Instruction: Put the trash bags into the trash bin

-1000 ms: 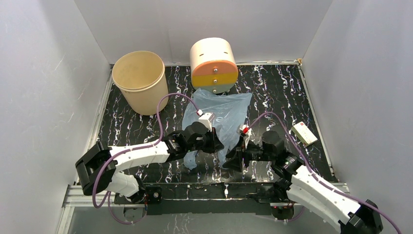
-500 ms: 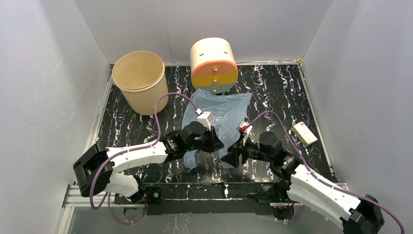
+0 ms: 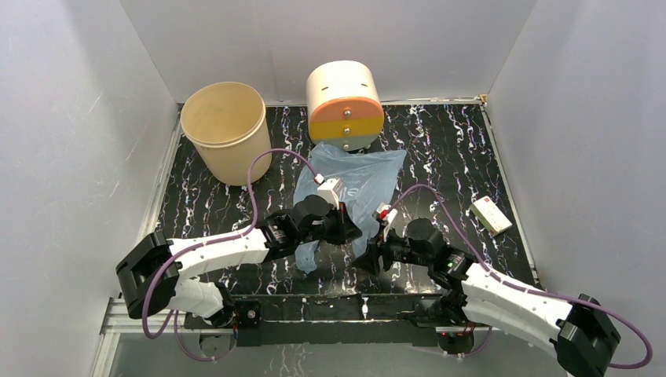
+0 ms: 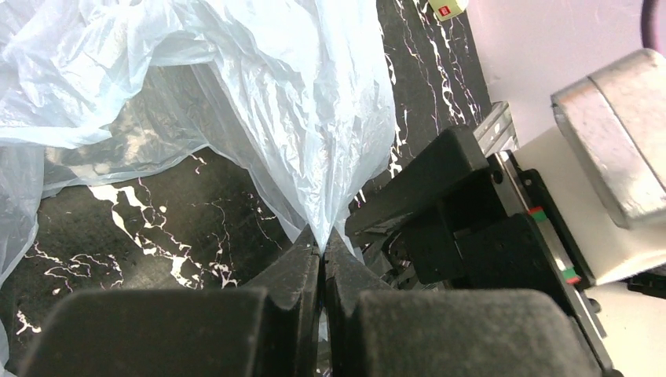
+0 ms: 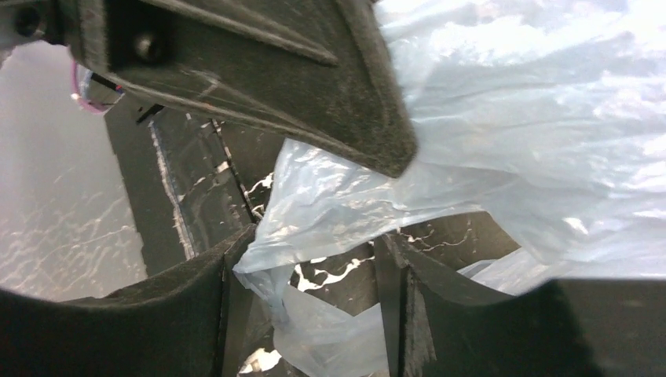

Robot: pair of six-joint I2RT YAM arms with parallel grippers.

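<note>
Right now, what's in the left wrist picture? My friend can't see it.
The left gripper is pinched shut on a gathered corner of the pale-blue trash bag. The crinkly bag fans out above it over the black marbled table.

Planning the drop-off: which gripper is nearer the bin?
Left. The left gripper, shut on the bag, sits near-right of the bin; the right gripper, open around a bag fold, is farther right.

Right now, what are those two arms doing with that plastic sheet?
The left gripper is clamped shut on a pinch of the pale-blue trash bag. The right gripper is open, straddling a fold of the same bag close by. The beige trash bin stands at the back left, and the bag is not in it yet.
</note>
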